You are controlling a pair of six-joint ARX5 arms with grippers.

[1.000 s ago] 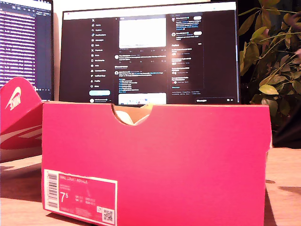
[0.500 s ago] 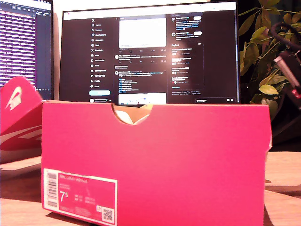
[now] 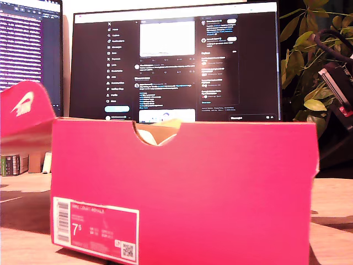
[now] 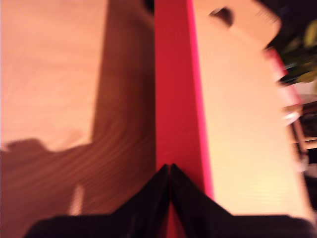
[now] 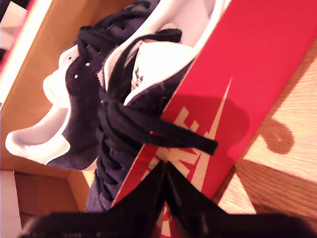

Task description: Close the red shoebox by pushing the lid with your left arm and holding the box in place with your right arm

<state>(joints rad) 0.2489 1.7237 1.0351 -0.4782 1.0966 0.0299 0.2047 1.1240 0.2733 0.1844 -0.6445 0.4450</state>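
The red shoebox stands open in the middle of the exterior view, its front wall with a white label facing the camera. Its red lid is tilted up at the exterior view's left. In the first wrist view my first gripper is shut, its tips against the lid's red rim, with the lid's cardboard underside beside it. My second gripper is shut, tips over the box's red side wall. Dark shoes with white lining lie inside.
A large monitor and a second screen stand behind the box. At the exterior view's right a plant has an arm in front of it. Wooden table lies beside the lid.
The lid has swung up from lying low to a raised tilt. An arm has come into view by the plant. The box has shifted slightly.
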